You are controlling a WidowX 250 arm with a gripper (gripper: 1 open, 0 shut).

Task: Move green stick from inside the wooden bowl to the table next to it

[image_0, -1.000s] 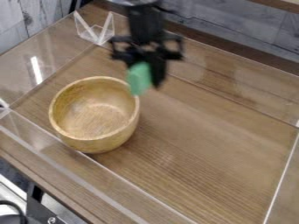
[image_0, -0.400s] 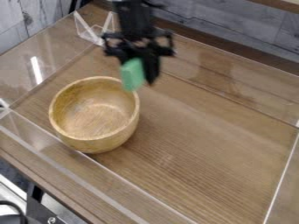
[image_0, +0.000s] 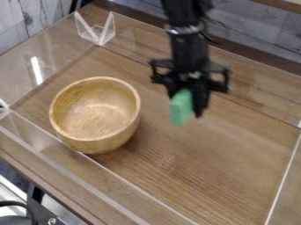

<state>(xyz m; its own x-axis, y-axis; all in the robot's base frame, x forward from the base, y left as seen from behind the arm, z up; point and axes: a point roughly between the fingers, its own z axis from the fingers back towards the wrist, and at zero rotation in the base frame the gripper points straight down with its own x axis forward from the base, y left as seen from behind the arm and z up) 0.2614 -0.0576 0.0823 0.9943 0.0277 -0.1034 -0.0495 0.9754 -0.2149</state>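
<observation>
The green stick (image_0: 180, 109) hangs upright from my gripper (image_0: 188, 88), which is shut on its upper end. It is held above the brown table (image_0: 223, 167), to the right of the wooden bowl (image_0: 94, 112) and apart from it. The bowl is round and light tan, sits at the left of the table, and holds nothing that I can see. My black arm comes down from the top of the view.
Clear acrylic walls (image_0: 282, 189) edge the table on all sides. A clear folded stand (image_0: 94, 28) sits at the back left corner. Bare tabletop stretches to the right of and in front of the bowl.
My gripper has carried the green stick from above the bowl's far rim to the right, away from the bowl, and slightly lower over the table.
</observation>
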